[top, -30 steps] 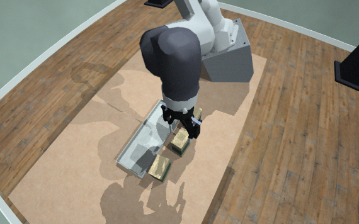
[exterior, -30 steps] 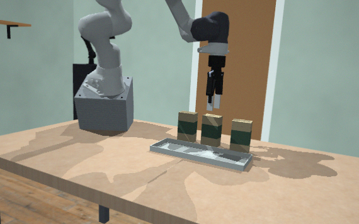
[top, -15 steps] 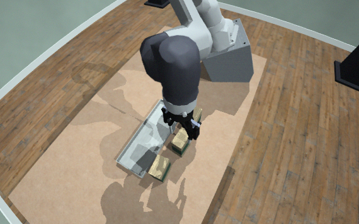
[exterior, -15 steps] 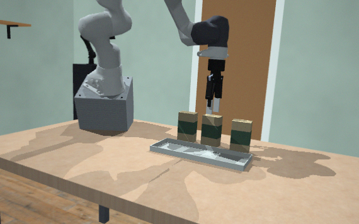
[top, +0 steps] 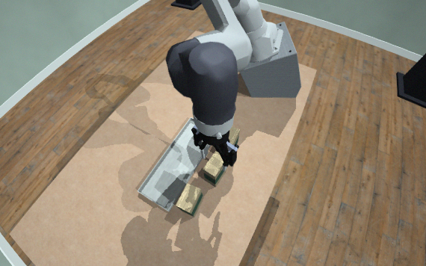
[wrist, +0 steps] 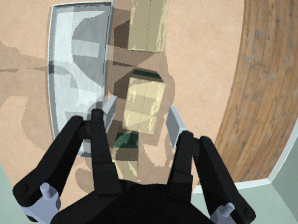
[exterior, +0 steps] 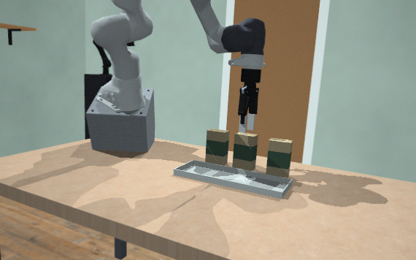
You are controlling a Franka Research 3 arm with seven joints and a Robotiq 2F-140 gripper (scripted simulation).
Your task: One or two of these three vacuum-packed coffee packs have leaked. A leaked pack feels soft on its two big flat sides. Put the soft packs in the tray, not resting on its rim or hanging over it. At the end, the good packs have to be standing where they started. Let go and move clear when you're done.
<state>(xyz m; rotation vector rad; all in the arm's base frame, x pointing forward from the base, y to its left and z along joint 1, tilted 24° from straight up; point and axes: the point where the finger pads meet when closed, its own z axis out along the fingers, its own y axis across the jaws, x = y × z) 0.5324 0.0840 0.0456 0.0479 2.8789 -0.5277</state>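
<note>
A: Tray first: the shallow grey rectangular metal tray (exterior: 282,190) lies nearest the table's front edge on the pale wooden table (exterior: 87,190), with nothing but shadows in it.

B: And behind it?

A: Three upright tan coffee packs with dark green bands stand in a row just beside the tray's far side: the left pack (exterior: 217,146), the middle pack (exterior: 245,151), the right pack (exterior: 279,156).

B: The black two-finger gripper (exterior: 247,125)?

A: It hangs directly above the middle pack, fingers pointing down, jaws partly open and holding nothing, one finger to either flat side.

B: Farther back?

A: The grey block pedestal (exterior: 98,136) carrying the white arm.
</note>
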